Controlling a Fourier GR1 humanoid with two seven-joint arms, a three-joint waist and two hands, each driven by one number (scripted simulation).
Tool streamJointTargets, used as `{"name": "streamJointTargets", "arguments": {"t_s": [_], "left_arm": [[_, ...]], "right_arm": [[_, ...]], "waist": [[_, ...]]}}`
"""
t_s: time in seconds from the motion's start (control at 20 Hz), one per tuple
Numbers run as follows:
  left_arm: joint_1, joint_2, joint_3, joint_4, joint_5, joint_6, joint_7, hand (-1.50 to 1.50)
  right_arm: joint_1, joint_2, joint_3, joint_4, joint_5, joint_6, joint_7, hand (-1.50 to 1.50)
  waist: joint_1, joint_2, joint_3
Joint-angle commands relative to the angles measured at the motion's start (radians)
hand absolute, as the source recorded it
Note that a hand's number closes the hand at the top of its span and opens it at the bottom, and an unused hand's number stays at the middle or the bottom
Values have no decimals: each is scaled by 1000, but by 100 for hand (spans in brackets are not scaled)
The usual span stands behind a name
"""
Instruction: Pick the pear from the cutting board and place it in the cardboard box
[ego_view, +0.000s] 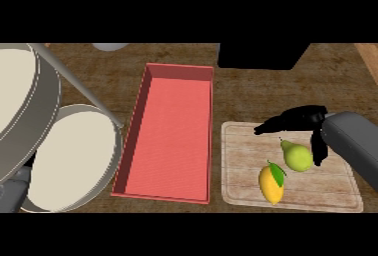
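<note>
Right forearm entering from the lower right edge, grey, ending in the black right hand poised above the far right part of the cutting board. Fingers noted as stretched leftward and spread, thumb hanging down separately along the right side of the pear; nothing pinched or enclosed. Pear found on the board, right of centre, green, stem end pointing up and to the left toward the fingers, long axis running roughly from upper left to lower right. Pear located directly below the fingers and just left of the thumb, inside the open span between them; contact not confirmable from this view. Yellow mango with a green leaf lying just beside the pear to its lower left, close enough to be a likely obstruction on closing. Red box lying left of the board, long axis running away from the viewer, interior bare, edge close to the board's left rim. Left hand not visible; only a grey shape at the lower left corner, partly behind two round pans on the surface. Right hand judged clearly nearer and the only candidate for the grasp; carry afterwards judged leftward.
</note>
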Motion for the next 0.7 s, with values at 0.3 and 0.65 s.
{"name": "streamJointTargets", "arguments": {"t_s": [0.3,0.65], "left_arm": [[23,-13,18,-20,2,-8,4,0],[70,-2,23,-71,-12,-19,31,0]], "right_arm": [[-37,-4,80,22,1,166,-178,-150],[-26,45,122,0,24,156,-53,-150]], "waist": [[-15,-4,0],[-28,-13,-1]]}}
